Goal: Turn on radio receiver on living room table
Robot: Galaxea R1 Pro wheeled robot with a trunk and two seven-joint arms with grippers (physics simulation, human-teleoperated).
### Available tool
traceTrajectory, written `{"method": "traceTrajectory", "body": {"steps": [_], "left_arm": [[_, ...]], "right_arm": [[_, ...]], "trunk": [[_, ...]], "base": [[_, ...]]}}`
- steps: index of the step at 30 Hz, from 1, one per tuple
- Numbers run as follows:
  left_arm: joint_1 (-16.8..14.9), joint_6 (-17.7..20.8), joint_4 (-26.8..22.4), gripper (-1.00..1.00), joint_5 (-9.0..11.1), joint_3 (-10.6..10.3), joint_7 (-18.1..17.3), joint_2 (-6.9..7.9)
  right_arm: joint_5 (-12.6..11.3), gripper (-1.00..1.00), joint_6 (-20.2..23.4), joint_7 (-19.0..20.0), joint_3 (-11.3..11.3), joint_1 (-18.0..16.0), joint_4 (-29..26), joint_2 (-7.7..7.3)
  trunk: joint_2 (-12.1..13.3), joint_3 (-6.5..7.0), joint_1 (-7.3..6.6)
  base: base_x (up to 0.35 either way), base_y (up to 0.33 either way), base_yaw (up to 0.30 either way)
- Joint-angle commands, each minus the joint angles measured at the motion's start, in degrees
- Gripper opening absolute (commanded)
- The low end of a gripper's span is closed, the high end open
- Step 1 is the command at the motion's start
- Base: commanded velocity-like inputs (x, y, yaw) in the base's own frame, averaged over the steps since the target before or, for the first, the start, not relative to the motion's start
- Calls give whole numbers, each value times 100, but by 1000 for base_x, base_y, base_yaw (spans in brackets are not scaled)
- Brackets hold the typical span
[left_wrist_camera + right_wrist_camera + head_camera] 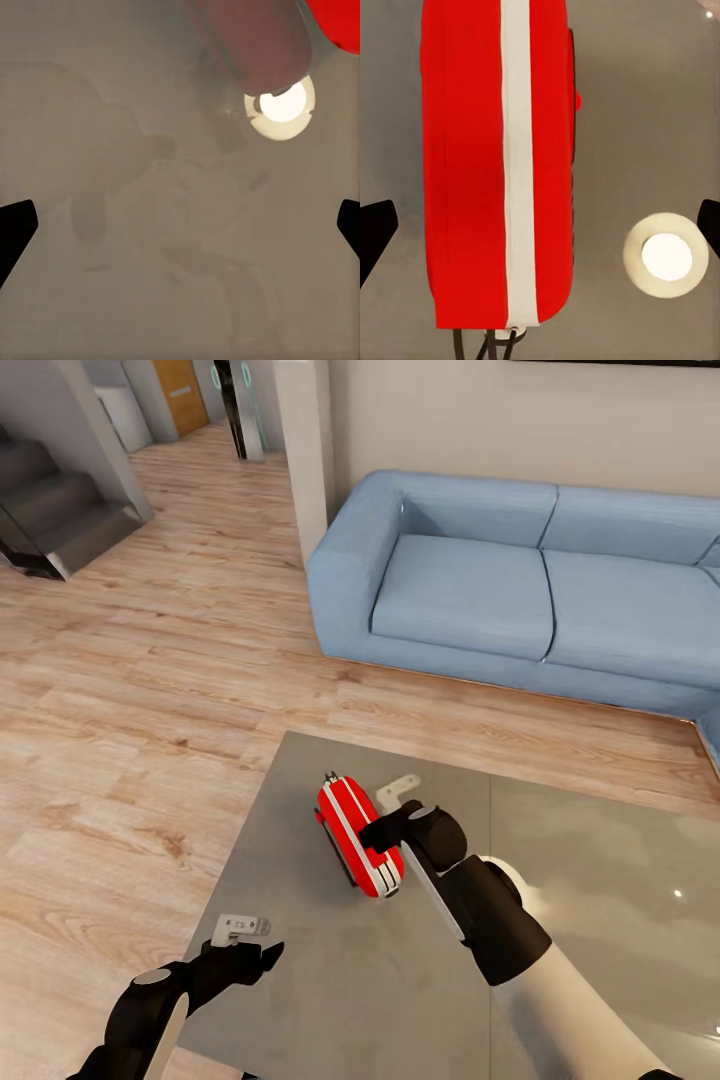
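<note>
So the radio receiver is sitting on the surface, a big low slab with a glossy grey top that's mirroring a round ceiling light. It's lying toward the surface's 10 o'clock corner in the head view, long axis running roughly 11 to 5. It's a rounded oblong shell, bright red and smooth like plastic, with white stripes down its length and a black strap along one side.

The right end effector is hovering right over the radio's 3 o'clock side. In the right wrist view its two black fingertips are sitting wide apart at the frame edges with the red body between them, so it's spread open and gripping nothing. Whether it's actually touching the shell is hard to call from here.

The left end effector is hanging at the surface's 7 o'clock edge, well apart from the radio, fingers spread wide too and empty.

Behind it all, a blue fabric sofa with squared cushions is standing on a light wood plank floor.
</note>
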Motion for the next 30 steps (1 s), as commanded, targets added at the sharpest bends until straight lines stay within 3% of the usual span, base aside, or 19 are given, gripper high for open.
{"method": "traceTrajectory", "body": {"steps": [1,30], "left_arm": [[0,0,-1,100,0,-1,0,0],[0,0,-4,100,0,-2,0,-9]], "right_arm": [[0,100,0,1,-2,0,0,0],[-3,100,0,24,6,0,0,-1]], "trunk": [[0,0,0],[0,0,0]], "base": [[0,0,0],[0,0,0]]}}
